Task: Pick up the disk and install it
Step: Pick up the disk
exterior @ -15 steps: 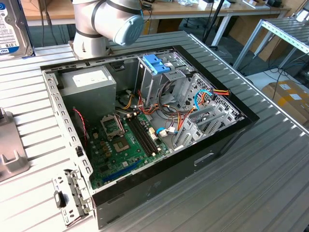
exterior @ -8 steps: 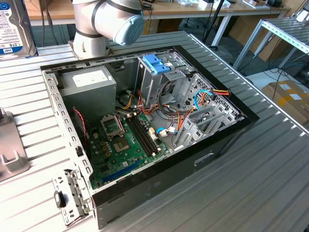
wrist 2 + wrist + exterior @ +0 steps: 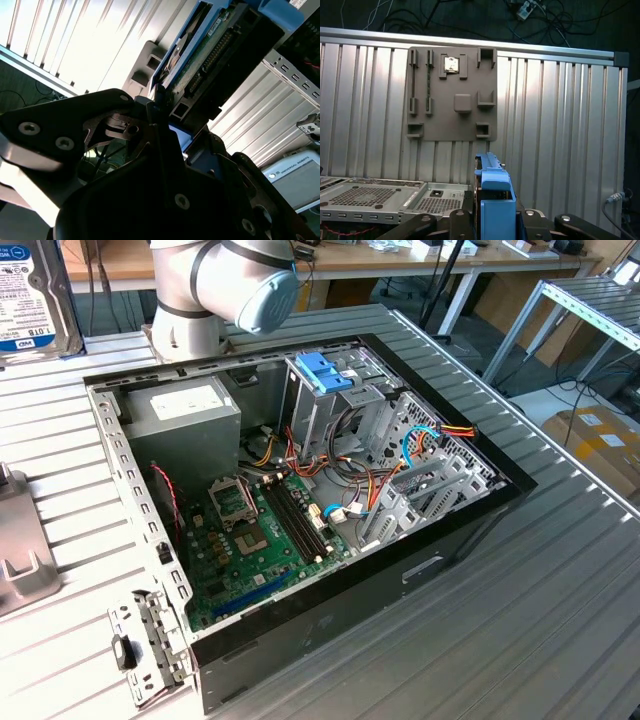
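Note:
The disk [image 3: 30, 295] hangs in the air at the exterior view's far left, its white label with the blue top band facing the camera. In the second wrist view the disk [image 3: 220, 55] shows its connector edge and blue rails, sticking out from my gripper [image 3: 167, 117]. In the first wrist view the blue rail of the disk [image 3: 492, 182] stands upright between the black fingers of my gripper [image 3: 492, 217], which is shut on the disk. The open computer case [image 3: 480, 515] lies to the exterior view's right of the disk.
Inside the case stand an upright metal cage with a blue plastic top [image 3: 325, 370], a grey metal box with a white sticker [image 3: 185, 415], a green board [image 3: 265, 530] and loose cables. A grey fixture plate [image 3: 452, 100] lies on the ribbed table [image 3: 560, 620]. The arm's base [image 3: 215, 290] rises behind the case.

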You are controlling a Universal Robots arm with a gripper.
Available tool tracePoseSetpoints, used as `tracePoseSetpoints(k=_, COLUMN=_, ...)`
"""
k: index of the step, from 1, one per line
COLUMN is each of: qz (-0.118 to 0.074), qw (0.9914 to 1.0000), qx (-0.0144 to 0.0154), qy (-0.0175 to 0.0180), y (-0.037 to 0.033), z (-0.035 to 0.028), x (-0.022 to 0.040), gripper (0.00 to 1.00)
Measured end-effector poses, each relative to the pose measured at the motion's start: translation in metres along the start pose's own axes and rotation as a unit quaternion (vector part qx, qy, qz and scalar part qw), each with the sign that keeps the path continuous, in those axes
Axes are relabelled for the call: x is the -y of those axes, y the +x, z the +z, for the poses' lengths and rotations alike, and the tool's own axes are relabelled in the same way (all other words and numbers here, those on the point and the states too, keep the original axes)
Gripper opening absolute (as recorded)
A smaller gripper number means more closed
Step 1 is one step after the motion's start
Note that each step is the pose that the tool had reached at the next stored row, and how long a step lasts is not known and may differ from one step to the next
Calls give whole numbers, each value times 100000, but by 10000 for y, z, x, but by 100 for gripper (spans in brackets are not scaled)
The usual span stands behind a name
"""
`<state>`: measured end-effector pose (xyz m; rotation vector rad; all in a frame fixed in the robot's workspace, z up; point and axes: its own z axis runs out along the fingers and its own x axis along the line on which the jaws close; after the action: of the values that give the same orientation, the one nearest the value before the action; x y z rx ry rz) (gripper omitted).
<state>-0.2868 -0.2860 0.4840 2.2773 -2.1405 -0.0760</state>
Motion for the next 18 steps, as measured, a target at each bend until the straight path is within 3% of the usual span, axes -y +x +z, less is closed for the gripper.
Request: tracePoseSetpoints(k=18, qz=-1, qw=100000, qx=0, qy=0, y=9, z=-7, x=151, gripper=37)
